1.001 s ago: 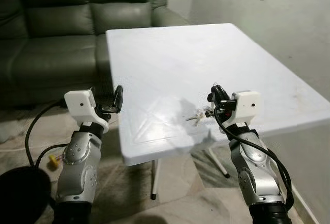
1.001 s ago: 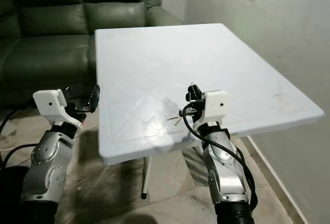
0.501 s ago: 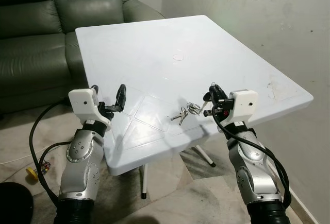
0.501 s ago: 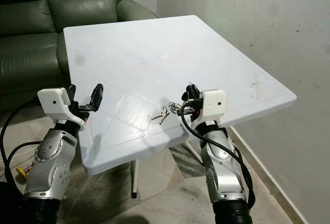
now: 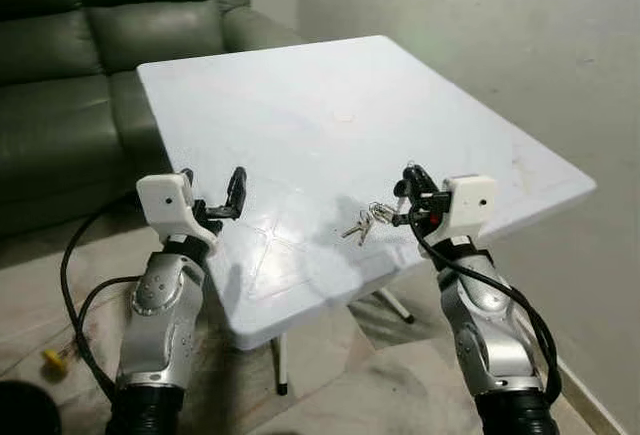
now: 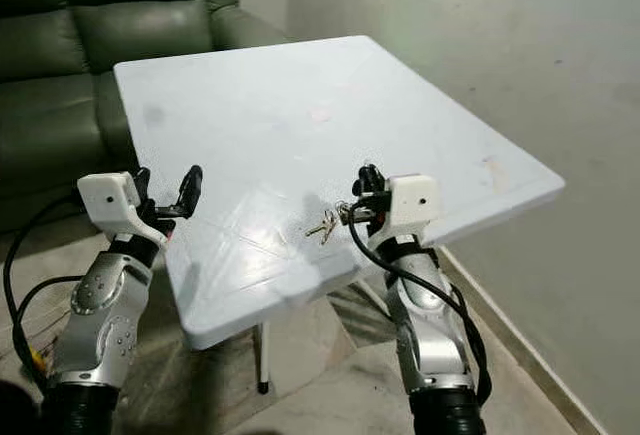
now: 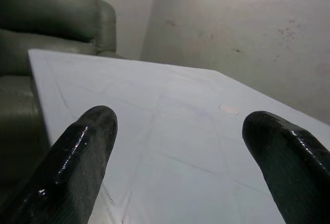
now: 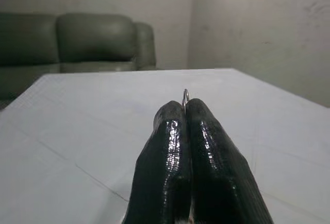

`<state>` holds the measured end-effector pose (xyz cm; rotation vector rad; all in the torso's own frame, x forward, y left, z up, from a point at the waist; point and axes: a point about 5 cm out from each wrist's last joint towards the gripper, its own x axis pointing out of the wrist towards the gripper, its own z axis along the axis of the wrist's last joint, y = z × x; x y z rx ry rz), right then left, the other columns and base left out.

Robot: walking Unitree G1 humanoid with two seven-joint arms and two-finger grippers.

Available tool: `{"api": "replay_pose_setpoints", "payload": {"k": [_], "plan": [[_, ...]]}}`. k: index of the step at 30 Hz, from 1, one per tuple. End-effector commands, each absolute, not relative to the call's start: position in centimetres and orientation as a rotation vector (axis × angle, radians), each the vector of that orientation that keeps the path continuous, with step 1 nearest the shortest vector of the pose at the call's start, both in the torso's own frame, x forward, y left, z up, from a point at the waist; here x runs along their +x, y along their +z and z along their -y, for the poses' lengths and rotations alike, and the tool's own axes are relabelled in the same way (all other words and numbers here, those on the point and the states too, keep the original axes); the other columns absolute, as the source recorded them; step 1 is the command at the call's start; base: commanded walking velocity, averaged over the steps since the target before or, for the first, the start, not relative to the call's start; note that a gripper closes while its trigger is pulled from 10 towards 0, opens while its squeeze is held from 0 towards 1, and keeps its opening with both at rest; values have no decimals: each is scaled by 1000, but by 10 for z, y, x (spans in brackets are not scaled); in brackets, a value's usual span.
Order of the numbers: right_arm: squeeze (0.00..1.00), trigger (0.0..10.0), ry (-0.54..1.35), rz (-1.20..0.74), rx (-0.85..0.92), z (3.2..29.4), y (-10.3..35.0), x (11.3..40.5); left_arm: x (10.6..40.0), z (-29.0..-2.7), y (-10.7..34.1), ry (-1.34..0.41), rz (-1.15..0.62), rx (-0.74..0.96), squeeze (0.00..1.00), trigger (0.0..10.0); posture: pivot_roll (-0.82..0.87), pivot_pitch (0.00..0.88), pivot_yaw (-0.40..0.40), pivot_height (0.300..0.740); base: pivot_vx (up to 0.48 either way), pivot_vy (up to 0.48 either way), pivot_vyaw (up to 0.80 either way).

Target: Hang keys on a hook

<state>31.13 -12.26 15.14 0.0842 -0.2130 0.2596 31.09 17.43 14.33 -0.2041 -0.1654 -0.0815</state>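
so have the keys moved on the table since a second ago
No. The camera shifted; the keys lie left of the right pincer near the table's front edge as before.

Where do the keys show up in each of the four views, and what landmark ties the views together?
Left eye view: the keys lie left of the shut right gripper, on the white table, near its front edge.
Right eye view: same spot, keys left of the gripper.
Right wrist view: a key ring loop pokes out above the closed jaws.
Left wrist view: not visible between the open jaws.
Shared landmark: the green sofa.
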Motion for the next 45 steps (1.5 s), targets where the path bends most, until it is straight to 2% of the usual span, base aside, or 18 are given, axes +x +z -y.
{"api": "replay_pose_setpoints", "payload": {"k": [1,17,45], "plan": [[0,10000,236,209,69,131,152,313,314,-164,146,-106,158,-234,0,10000,71,0,-59,715,0,0,-712],[0,10000,241,189,71,132,152,309,319,-148,144,-163,92,-231,0,10000,71,0,-77,715,0,0,-713],[0,10000,178,191,71,140,153,310,313,-147,149,-72,105,-215,0,10000,70,0,-47,715,0,0,-714]]}}
